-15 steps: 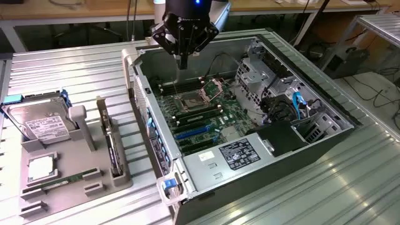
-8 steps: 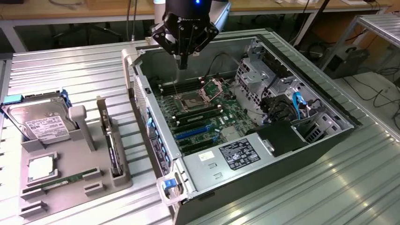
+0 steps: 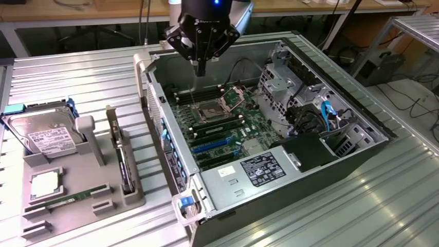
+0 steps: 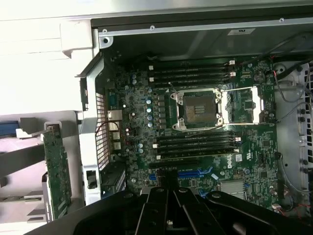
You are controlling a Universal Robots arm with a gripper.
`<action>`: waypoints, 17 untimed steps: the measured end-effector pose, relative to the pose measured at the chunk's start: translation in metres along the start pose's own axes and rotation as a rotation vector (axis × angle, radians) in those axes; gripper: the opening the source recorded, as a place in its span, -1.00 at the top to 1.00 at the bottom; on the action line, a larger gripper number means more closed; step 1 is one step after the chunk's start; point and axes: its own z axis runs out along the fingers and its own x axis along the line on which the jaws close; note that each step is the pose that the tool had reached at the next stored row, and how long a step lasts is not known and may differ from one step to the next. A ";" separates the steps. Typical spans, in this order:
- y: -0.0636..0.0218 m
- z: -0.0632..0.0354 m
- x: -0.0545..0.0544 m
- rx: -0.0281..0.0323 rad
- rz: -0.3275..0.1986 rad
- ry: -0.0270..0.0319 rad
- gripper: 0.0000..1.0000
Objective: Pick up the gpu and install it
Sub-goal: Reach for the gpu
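Note:
The gpu (image 3: 124, 160) stands on edge in a slot of the grey holder (image 3: 96, 203) at the exterior view's left, beside the open computer case (image 3: 343, 154). In the wrist view the gpu (image 4: 57, 172) is a thin card with a green, component-covered face, just outside the case wall. My gripper (image 3: 200, 71) hangs over the far end of the case, above the motherboard (image 3: 226, 128), well away from the gpu. Its dark fingers (image 4: 157, 203) are shut with nothing between them. Blue expansion slots (image 4: 194, 174) lie on the board just past the fingertips.
The holder also carries a silver hard drive (image 3: 43, 138), a square processor (image 3: 44, 184) and a green RAM stick (image 3: 69, 198). Inside the case are an open processor socket (image 4: 198, 108), memory slots (image 4: 193, 73), a drive cage (image 3: 291, 85) and cables (image 3: 326, 116).

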 end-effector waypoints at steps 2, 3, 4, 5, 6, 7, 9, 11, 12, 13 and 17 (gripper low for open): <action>-0.0026 -0.0001 0.003 -0.0001 0.000 0.0000 0.79; -0.0047 -0.0003 0.005 -0.0001 0.000 0.0000 0.79; -0.0084 -0.0005 0.009 0.0000 0.000 0.0000 0.79; -0.0112 -0.0007 0.012 -0.0002 0.000 -0.0001 0.79; -0.0133 -0.0008 0.015 -0.0001 0.000 -0.0001 0.79; -0.0163 -0.0011 0.020 0.0000 0.000 0.0000 0.79; -0.0211 -0.0013 0.027 -0.0002 0.000 -0.0001 0.79; -0.0244 -0.0015 0.034 0.0000 0.000 0.0000 0.79; -0.0263 -0.0016 0.038 -0.0001 0.000 0.0000 0.79; -0.0279 -0.0016 0.041 -0.0002 0.000 -0.0001 0.79; -0.0342 -0.0018 0.056 -0.0001 0.000 -0.0001 0.79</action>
